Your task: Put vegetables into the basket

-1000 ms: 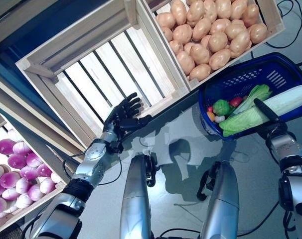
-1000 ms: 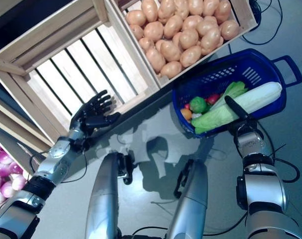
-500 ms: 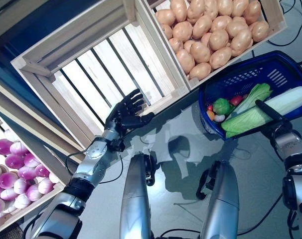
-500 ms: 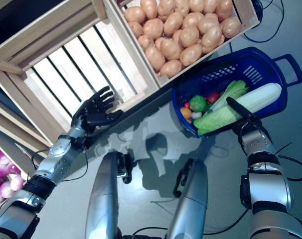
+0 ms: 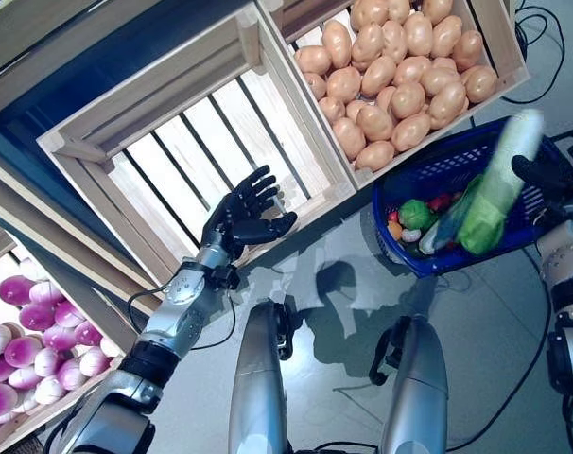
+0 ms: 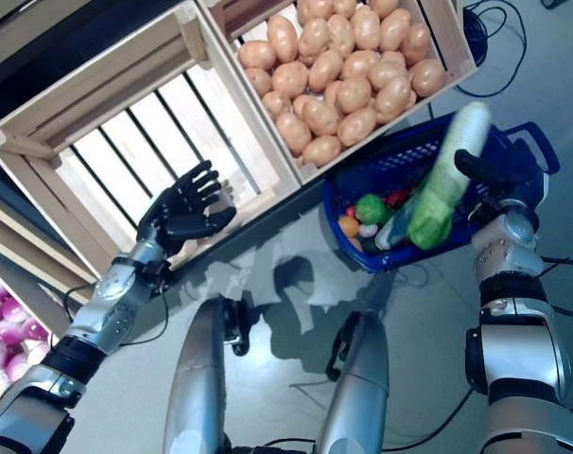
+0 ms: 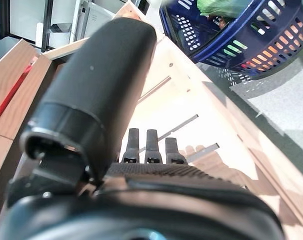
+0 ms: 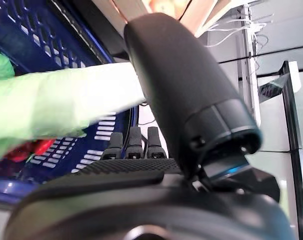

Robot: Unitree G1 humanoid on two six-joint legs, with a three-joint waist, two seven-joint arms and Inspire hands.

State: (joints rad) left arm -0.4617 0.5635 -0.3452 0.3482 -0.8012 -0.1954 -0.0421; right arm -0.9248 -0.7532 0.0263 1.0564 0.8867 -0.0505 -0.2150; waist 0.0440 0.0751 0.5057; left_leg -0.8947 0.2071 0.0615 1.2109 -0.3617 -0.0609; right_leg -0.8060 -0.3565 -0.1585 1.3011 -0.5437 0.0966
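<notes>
The blue basket (image 5: 438, 156) stands on the floor at the right. A long pale green cabbage (image 5: 494, 180) stands tilted in it, white end up, leafy end down among a round green vegetable (image 5: 417, 213), a red one (image 5: 444, 201) and an orange one (image 6: 348, 225). My right hand (image 5: 551, 175) is at the basket's right rim, fingers straight, touching the cabbage's white end; its wrist view shows the thumb (image 8: 181, 75) against the cabbage (image 8: 66, 100). My left hand (image 5: 239, 213) is open and empty at the front edge of an empty wooden crate (image 5: 201, 142).
A wooden crate of potatoes (image 5: 400, 66) sits just behind the basket. A lower shelf with purple onions (image 5: 31, 331) is at the far left. Grey floor lies in front of the stand.
The cabbage has tipped from lying across the basket to standing tilted, white end up. My right hand has risen to the basket's right rim. The left hand has hardly moved.
</notes>
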